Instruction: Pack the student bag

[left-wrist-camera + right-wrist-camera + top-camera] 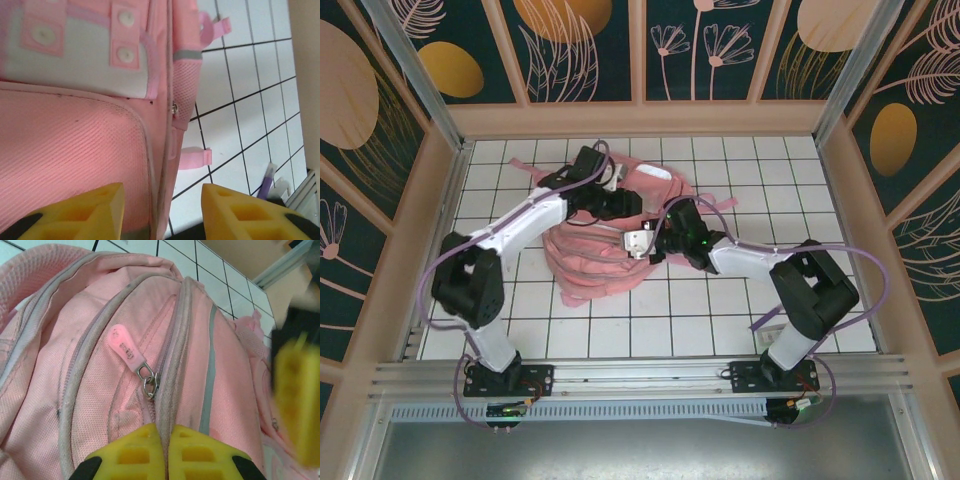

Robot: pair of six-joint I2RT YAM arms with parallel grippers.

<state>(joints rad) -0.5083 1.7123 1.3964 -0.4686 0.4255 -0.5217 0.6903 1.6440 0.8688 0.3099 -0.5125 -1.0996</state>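
Right jaws, pressed together, touch the student bag.

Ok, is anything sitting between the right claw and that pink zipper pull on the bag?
Nothing visible. The right claw, jaws together, is right up against the student bag. The pink zipper pull lies exposed on the fabric just beyond it, with bare zipper track between them.
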